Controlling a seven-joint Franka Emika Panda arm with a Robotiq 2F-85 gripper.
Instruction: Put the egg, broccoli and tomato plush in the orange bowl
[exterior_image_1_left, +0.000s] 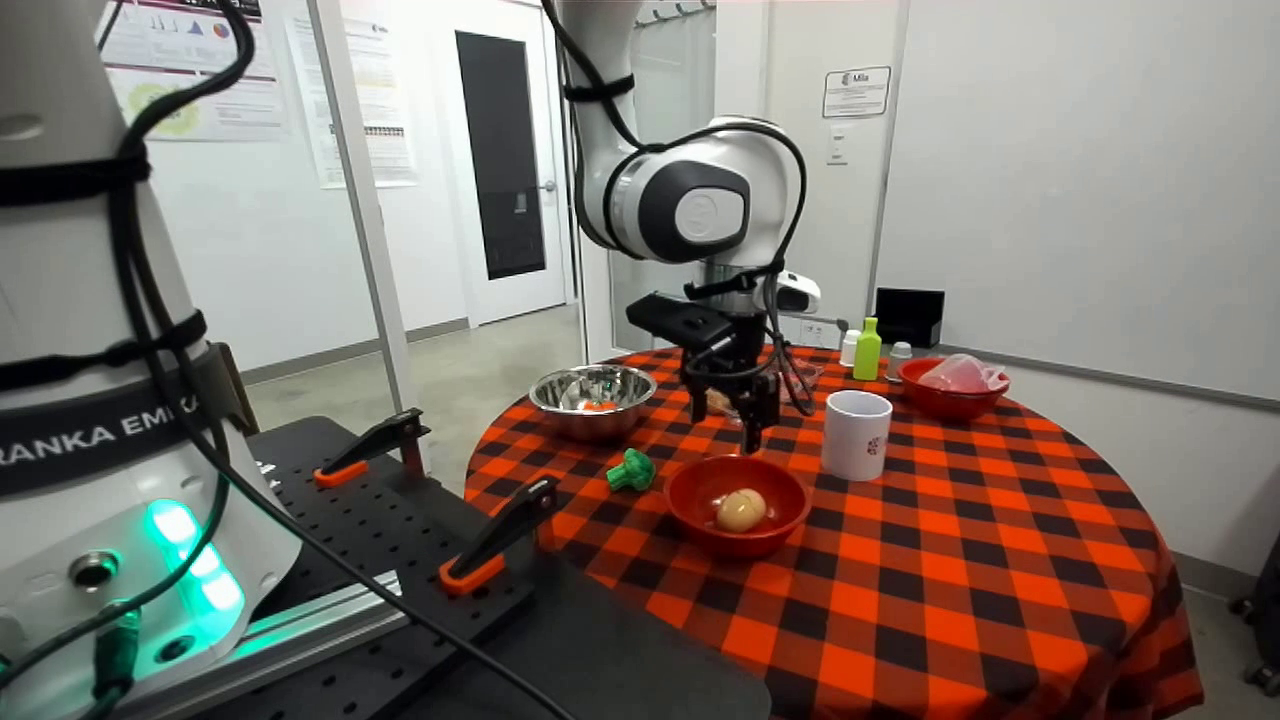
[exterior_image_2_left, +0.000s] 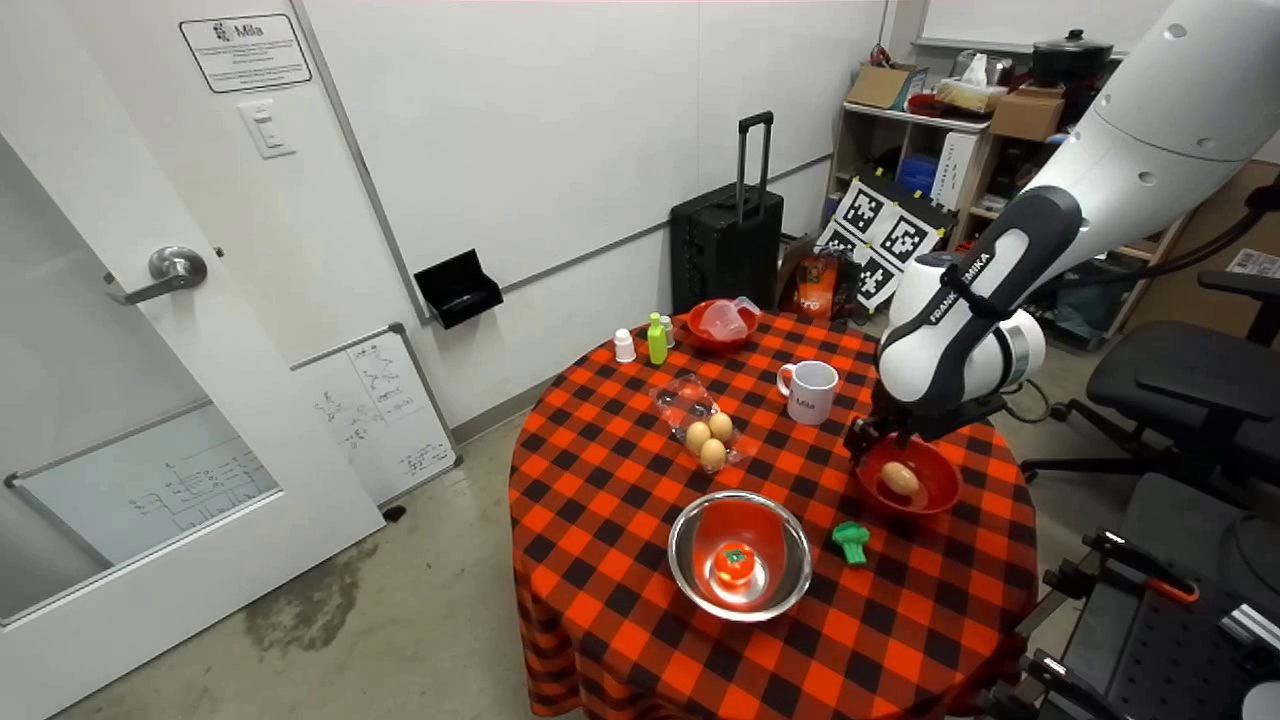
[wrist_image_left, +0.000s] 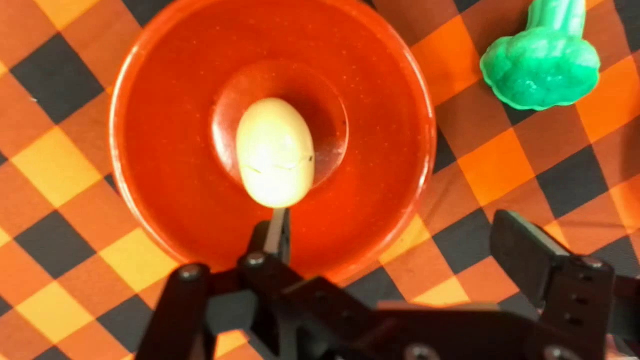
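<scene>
Nearest the wrist camera, the gripper (wrist_image_left: 392, 220) stands with its two fingers (wrist_image_left: 521, 250) spread well apart. One egg (wrist_image_left: 275, 150) rests inside the orange bowl (wrist_image_left: 382, 125); in the wrist view a fingertip appears at its end, contact not determinable. Outside the bowl, the broccoli (wrist_image_left: 542, 70) lies on the checked tablecloth (wrist_image_left: 55, 165), near the rim. The tomato (exterior_image_2_left: 735, 565) sits, green top uppermost, inside the steel bowl (exterior_image_2_left: 790, 560). Near the orange bowl, a white mug (exterior_image_2_left: 812, 393) stands upright. Three other eggs (exterior_image_2_left: 712, 454) lie grouped at clear packaging (exterior_image_2_left: 682, 402); on or beside it cannot be told.
</scene>
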